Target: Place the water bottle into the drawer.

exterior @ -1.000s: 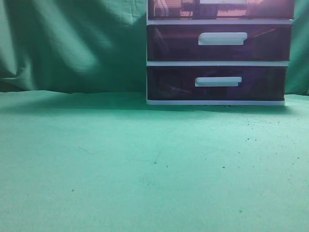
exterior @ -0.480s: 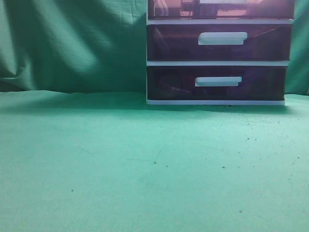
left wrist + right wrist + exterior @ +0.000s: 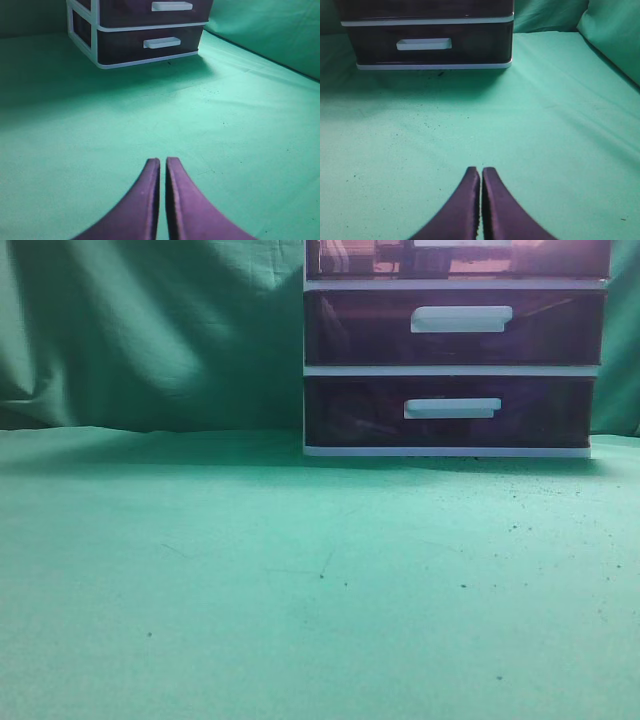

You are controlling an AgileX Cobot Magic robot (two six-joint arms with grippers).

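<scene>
The drawer (image 3: 350, 260) with a translucent purple-pink front shows at the top edge of the exterior view, in the white-framed unit (image 3: 450, 370); faint shapes show through its front, but I cannot make out the water bottle. My left gripper (image 3: 163, 161) is shut and empty, low over the green cloth, well short of the unit (image 3: 95, 40). My right gripper (image 3: 481, 170) is shut and empty, also over the cloth, facing the unit's bottom drawer (image 3: 430, 45). Neither gripper shows in the exterior view.
Two darker purple drawers (image 3: 455, 328) with white bar handles sit below the top one. Green cloth (image 3: 250, 570) covers the table and hangs as a backdrop. The cloth rises in a fold at the right (image 3: 615, 35).
</scene>
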